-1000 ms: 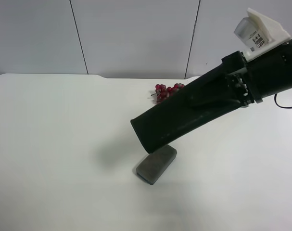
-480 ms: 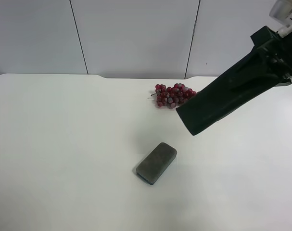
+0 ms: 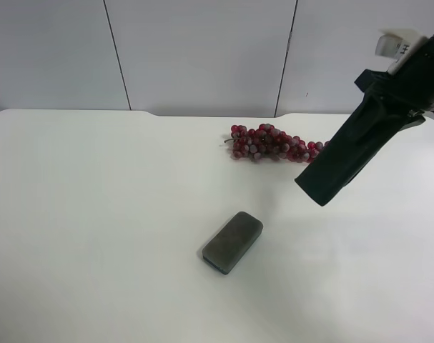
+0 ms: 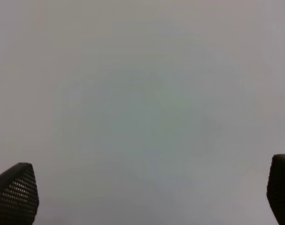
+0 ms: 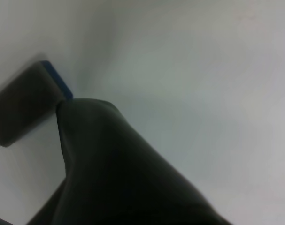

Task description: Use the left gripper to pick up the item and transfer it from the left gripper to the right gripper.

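Observation:
The item, a dark green oblong case (image 3: 338,161), hangs slanted above the table at the exterior high view's right. It is held at its upper end by my right gripper (image 3: 383,96), on the black arm with white parts. In the right wrist view the case (image 5: 119,168) fills the lower part and hides the fingers. My left gripper (image 4: 142,199) is open and empty, its fingertips (image 4: 15,192) wide apart over a bare white surface. The left arm is out of the exterior high view.
A grey rounded block (image 3: 232,241) lies on the white table (image 3: 95,214) near the middle; it also shows in the right wrist view (image 5: 25,110). A bunch of red-purple grapes (image 3: 270,143) lies behind it, near the case's lower end.
The right arm has swung the case to the exterior high view's right and away from the grey block, uncovering the grapes. The block and grapes have not moved.

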Robot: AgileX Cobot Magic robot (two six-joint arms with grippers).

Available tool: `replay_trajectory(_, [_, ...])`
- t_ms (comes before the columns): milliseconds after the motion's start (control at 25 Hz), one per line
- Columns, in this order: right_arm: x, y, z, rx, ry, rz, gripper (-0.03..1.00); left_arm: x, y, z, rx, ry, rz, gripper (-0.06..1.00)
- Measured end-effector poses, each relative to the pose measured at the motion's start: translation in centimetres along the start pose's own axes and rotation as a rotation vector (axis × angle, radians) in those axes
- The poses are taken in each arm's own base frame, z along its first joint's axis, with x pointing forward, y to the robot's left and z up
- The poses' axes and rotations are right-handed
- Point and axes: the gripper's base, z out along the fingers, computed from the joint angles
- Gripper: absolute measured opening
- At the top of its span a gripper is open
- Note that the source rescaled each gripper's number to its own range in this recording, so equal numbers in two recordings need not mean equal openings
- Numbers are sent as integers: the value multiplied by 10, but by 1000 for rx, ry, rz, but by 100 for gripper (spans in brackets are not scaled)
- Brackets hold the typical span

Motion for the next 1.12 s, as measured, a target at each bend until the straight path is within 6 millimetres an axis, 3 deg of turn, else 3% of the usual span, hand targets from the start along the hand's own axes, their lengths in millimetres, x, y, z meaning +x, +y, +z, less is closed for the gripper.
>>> replay_trajectory(280, [-7, -25, 47, -36, 139, -71, 0, 0, 0, 0, -19, 1, -9, 98])
replay_trajectory(480, [-7, -36, 70, -69, 198, -173, 0, 0, 0, 0, -19, 1, -9, 99])
replay_trajectory(1120, [-7, -40, 79, -85, 220, -169, 0, 0, 0, 0, -19, 1, -9, 99])
